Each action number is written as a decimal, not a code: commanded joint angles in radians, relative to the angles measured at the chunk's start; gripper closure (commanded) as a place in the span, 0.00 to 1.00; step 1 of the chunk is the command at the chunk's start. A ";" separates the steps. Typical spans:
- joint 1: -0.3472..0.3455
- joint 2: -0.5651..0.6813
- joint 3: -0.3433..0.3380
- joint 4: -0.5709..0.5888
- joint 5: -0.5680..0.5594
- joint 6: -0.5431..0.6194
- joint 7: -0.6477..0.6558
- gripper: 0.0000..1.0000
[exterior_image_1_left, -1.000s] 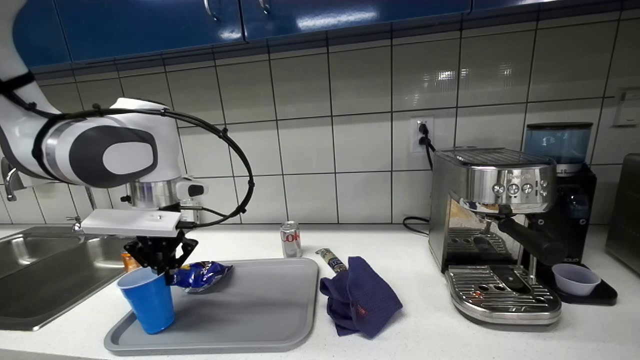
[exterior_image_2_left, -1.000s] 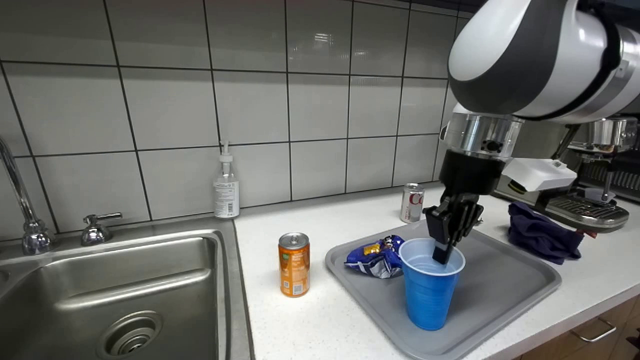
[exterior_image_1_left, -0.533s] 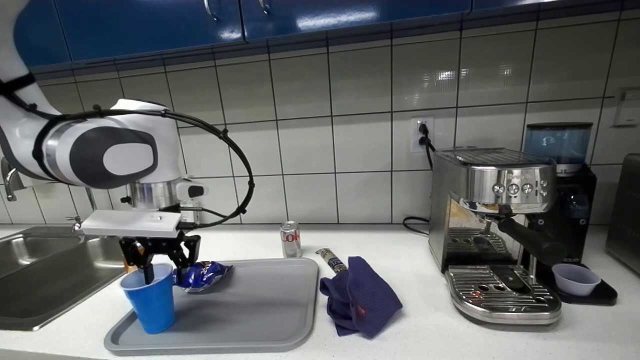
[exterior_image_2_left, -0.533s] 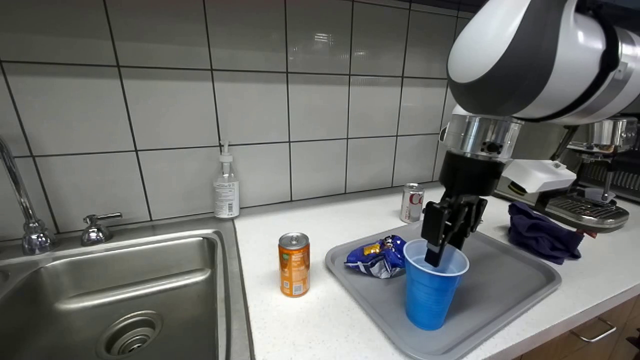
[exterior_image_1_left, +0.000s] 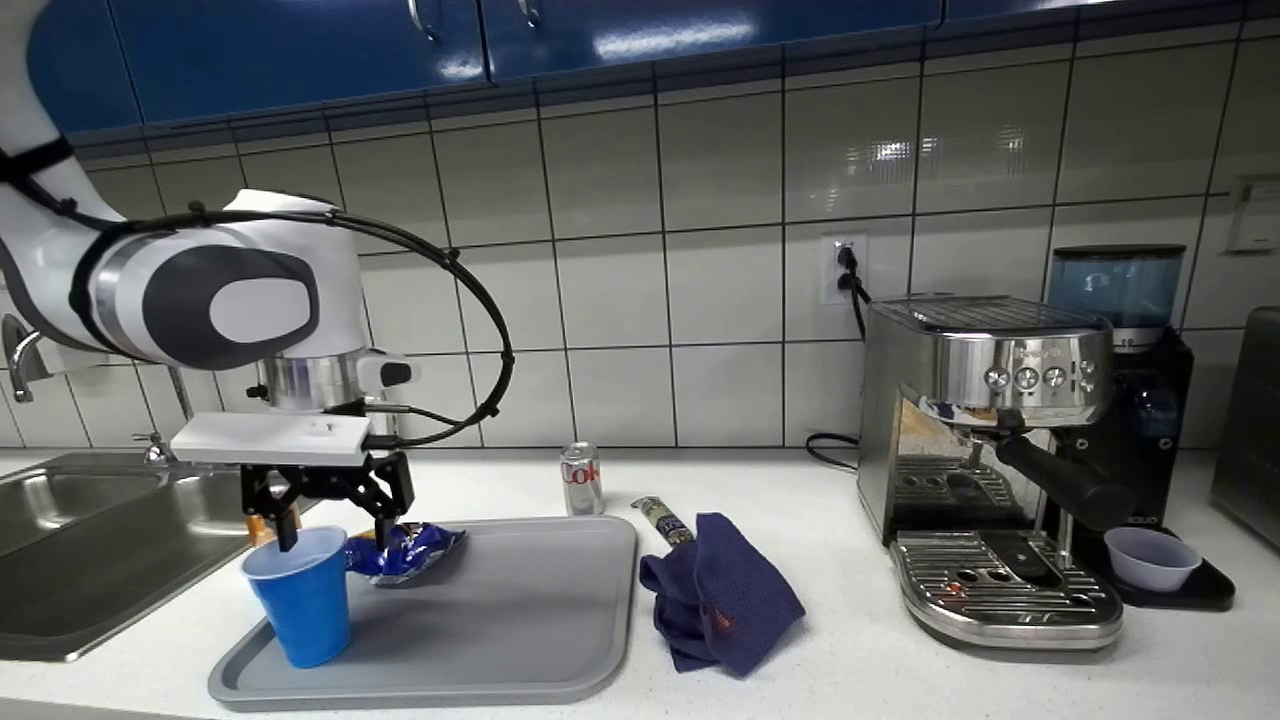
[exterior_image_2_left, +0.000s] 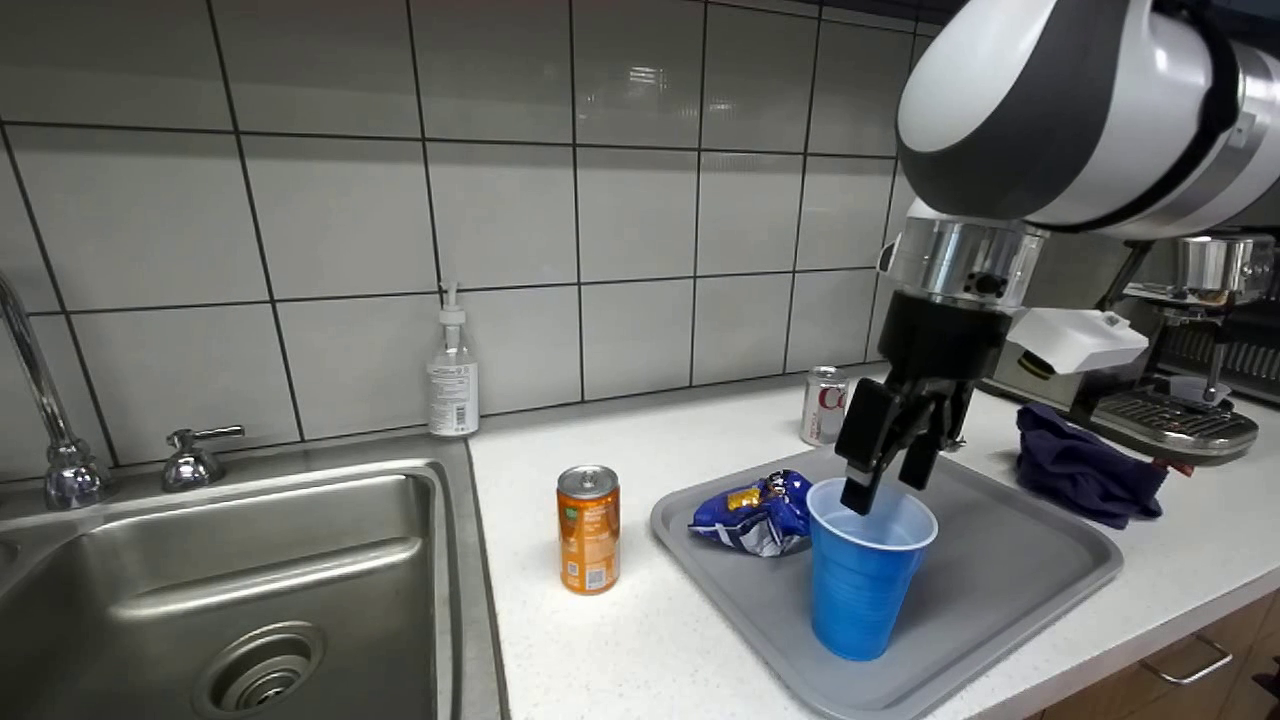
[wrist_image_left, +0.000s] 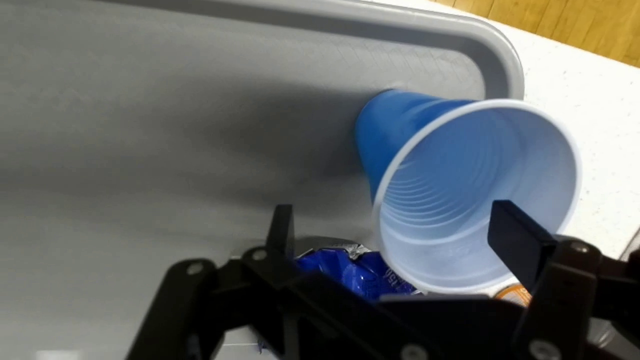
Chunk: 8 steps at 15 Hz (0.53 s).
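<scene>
Tool (exterior_image_1_left: 335, 540): jaws spread wide apart, pointing down over the end of the tray (exterior_image_1_left: 500, 620) nearest the sink (exterior_image_2_left: 270, 545); one jaw at the mouth of the blue cup (exterior_image_2_left: 862, 600), above the rim or just inside it, cannot tell which; its partner outside the cup, over the tray.
Blue cup: upright on the tray, near the corner where the tray's front edge meets its sink-side edge; pale inside.
Tray: gray, flat on the counter (exterior_image_2_left: 600, 670), its long front edge near the counter's front edge.
Snack packet (exterior_image_2_left: 755, 515): shiny blue, crumpled, on the tray by its sink-side edge toward the back corner, near the cup.
Orange can (exterior_image_2_left: 589, 530): upright on the counter between the sink's edge and the tray.
Silver can (exterior_image_1_left: 582, 480): red-lettered, upright on the counter behind the tray's back edge.
Cloth (exterior_image_1_left: 720, 600): dark blue, bunched on the counter just beside the tray's edge opposite the sink.
Wrapped bar (exterior_image_1_left: 662, 521): on the counter off the tray's back corner, one end meeting the cloth.
Coffee machine (exterior_image_1_left: 1000, 375): on the counter, well apart from the tray.
</scene>
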 joint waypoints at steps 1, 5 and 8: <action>-0.026 -0.053 0.002 0.007 0.022 -0.041 -0.061 0.00; -0.026 -0.068 -0.017 0.030 0.034 -0.048 -0.066 0.00; -0.030 -0.066 -0.035 0.058 0.036 -0.048 -0.058 0.00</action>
